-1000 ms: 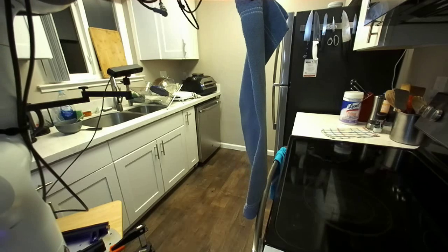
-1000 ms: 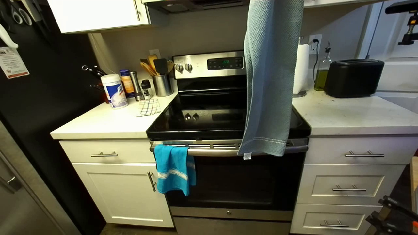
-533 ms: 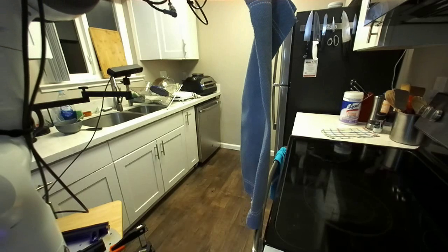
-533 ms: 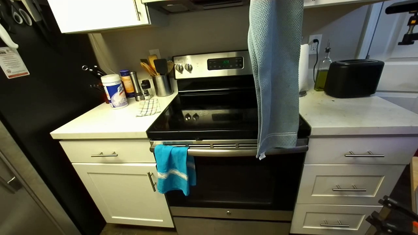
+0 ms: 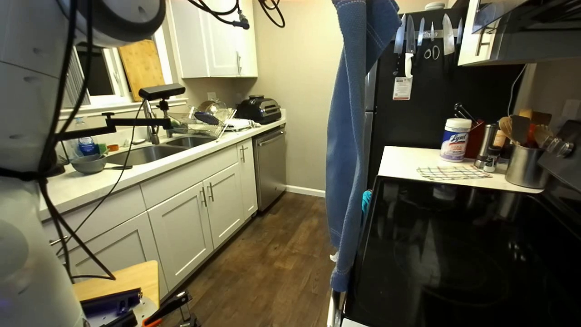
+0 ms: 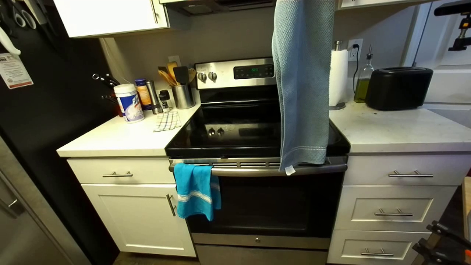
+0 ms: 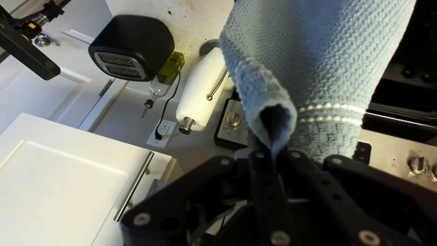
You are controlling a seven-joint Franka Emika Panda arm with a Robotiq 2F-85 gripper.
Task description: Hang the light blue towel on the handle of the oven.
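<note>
The gripper (image 7: 276,156) is clamped near the top end of the towel (image 7: 327,65), which hangs along the oven's (image 6: 254,206) front, hem (image 6: 308,155) about level with the handle (image 6: 250,172); whether they touch, I cannot tell. Limp and narrow, it could swing outside the handle and drop when freed. The blue cloth (image 6: 195,191) takes one end; roll (image 6: 338,77) and toaster (image 6: 399,88) stand farther back.

A glass bottle (image 6: 362,89) stands between the toaster (image 6: 399,89) and paper roll (image 6: 338,78).
</note>
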